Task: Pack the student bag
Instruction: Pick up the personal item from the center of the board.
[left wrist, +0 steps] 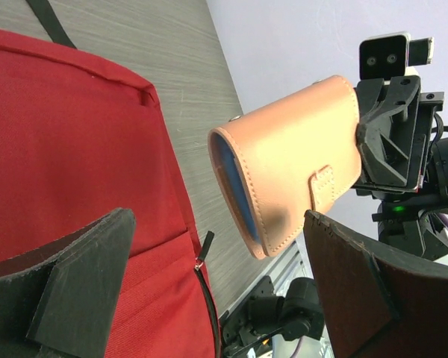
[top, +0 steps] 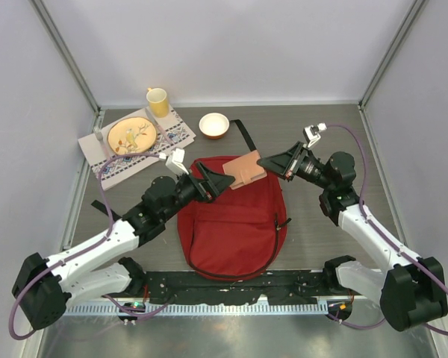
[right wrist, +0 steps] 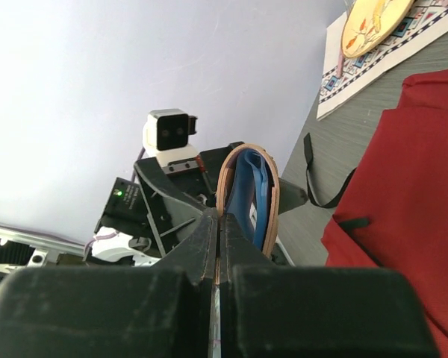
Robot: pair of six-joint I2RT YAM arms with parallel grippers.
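Tan leather case [top: 246, 170], one only, is pinched by one open end in the right pincer [top: 263, 159], whose two fingers are pressed together on it. The right wrist view shows the fingers meeting on the leather edge, and the case's blue lining shows at its open mouth. Across from it the left pincer [top: 228, 181] stands spread wide. Its two fingers flank the case's other open end in the left wrist view, with a gap on each side and nothing between them gripped.

Below and around both pincers lies the student bag [top: 231, 224], the single largest thing on the bench [top: 321, 134]. It is dark red fabric, lying flat in the middle between the two arms, with its rounded end toward the near edge. One black zipper line [top: 275, 231] curves down its right side, and one black strap [top: 243, 134] trails from its far end. The case hangs over the bag's far edge; whether it touches the fabric I cannot tell.

Farther out, at the far left, one patterned mat [top: 175, 134] carries one yellow plate [top: 131, 136]. One yellow mug [top: 157, 101] stands just beyond the mat, and one white bowl [top: 213, 124] sits just to its right
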